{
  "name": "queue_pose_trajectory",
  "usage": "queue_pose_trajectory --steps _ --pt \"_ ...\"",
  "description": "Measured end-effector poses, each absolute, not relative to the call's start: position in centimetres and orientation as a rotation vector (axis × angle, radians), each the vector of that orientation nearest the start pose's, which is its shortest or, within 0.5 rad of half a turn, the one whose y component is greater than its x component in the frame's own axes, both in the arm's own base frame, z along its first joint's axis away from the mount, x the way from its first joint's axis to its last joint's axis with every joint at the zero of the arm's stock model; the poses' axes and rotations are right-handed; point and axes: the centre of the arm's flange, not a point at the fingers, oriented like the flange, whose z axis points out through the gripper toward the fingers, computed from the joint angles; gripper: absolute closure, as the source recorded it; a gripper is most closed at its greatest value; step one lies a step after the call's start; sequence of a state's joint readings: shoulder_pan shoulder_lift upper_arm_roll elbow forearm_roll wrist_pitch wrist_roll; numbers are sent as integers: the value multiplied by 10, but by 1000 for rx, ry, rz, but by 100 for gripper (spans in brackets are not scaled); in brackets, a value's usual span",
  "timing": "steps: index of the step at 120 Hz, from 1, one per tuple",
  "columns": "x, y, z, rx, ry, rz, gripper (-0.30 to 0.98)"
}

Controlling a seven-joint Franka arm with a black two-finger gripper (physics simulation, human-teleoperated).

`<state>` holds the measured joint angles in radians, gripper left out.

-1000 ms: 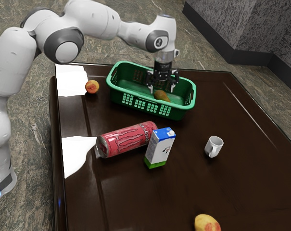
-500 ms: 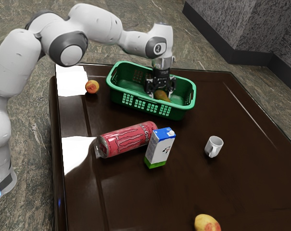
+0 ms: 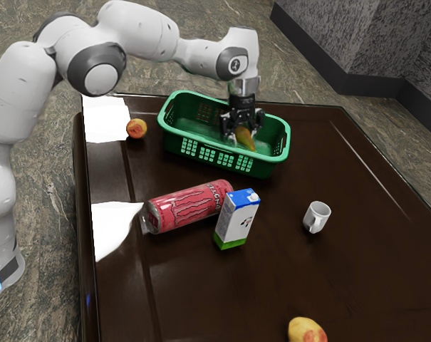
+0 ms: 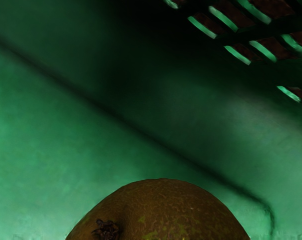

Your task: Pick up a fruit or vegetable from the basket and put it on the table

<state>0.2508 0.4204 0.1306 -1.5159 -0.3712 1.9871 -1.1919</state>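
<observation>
1. Fruit [image 3: 246, 140], brownish, with a dark, dried tuft at one end [image 4: 107, 230]. It is inside the basket, slanted between the fingers; the slant suggests a grasp off its middle. Whether its underside touches the basket floor cannot be told.
2. Pincer [image 3: 243, 135], clamped on the fruit from two sides, pointing down, presumably because the high walls leave access only from above. The step in hand is judged to be the start of the lift.
3. Basket [image 3: 174, 144], green, slotted, upright on the worktop [image 3: 365, 278]. Its walls enclose the load, so the next move calls for a straight rise above the rim before any sideways travel; a low path could knock the fruit loose, and its rounded skin may turn in the grasp.
4. Peach [image 3: 136, 129], on the worktop beside the basket, toward the exterior view's left.
5. Can [image 3: 190, 206], red, on its side and thus liable to roll if nudged; carton [image 3: 236, 221], upright on its narrow base, near one end of the can, easily tipped.
6. Mug [image 3: 317, 216], upright, well apart; the bare worktop between it and the basket would suit the release.
7. Yellow-red fruit [image 3: 307, 330], on the worktop, farthest from the basket.
</observation>
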Motion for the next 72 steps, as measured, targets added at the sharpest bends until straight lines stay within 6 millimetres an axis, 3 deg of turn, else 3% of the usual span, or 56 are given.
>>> queue_pose_trajectory --steps 10,18,28,36,41,51,72 --pt "642 225 464 1861 2145 -24 41" --pt "635 216 507 1878 2118 64 40" --pt "637 183 571 1953 2033 221 41" --pt "659 152 613 2014 1944 379 40" --pt "680 130 618 2044 1891 442 40" --pt "720 91 610 2071 1791 518 41" --pt "752 34 589 2056 1664 578 42"
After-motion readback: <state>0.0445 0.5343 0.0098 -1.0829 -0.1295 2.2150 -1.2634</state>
